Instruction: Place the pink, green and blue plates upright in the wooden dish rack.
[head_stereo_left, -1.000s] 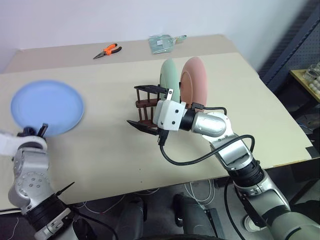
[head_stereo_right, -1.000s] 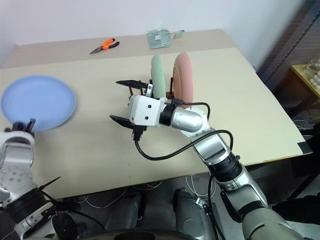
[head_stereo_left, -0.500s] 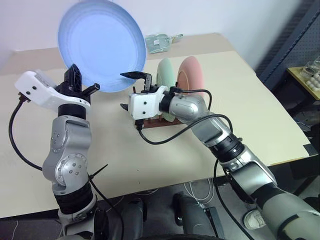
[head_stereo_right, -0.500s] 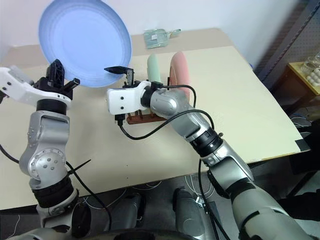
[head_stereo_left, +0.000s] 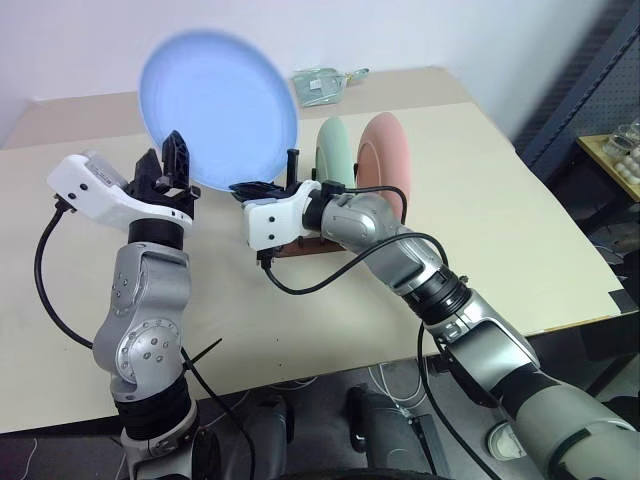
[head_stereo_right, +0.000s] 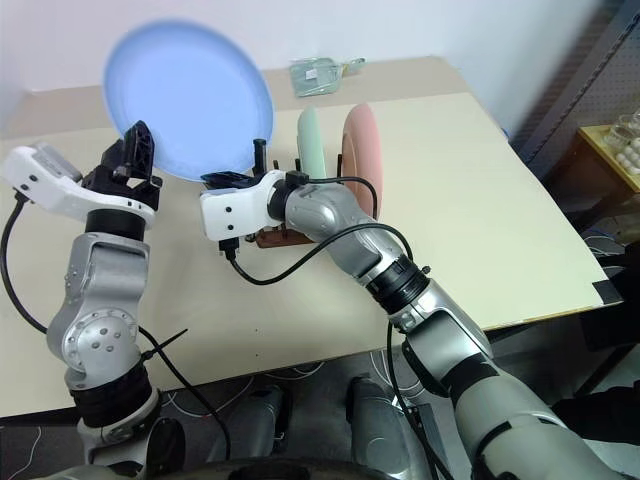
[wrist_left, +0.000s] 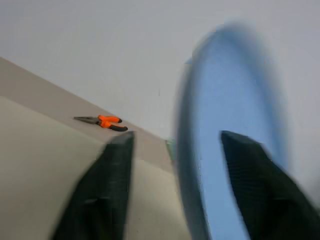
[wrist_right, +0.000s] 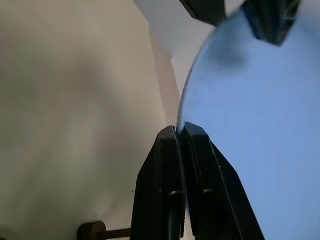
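Right hand (wrist_right: 180, 132) pinching blue plate (head_stereo_left: 220, 105) rim, left hand (wrist_left: 172, 145) spread

My work surface was a pale beige table (head_stereo_left: 480, 200) running back to a white wall. The wooden dish rack (head_stereo_left: 300, 243) stood near its middle, with the green plate (head_stereo_left: 335, 150) and the pink plate (head_stereo_left: 385, 150) standing upright in it, side by side. Near the far edge lay orange-handled pliers (wrist_left: 102, 121), and a small clear dustpan (head_stereo_left: 322, 85) lay to their right
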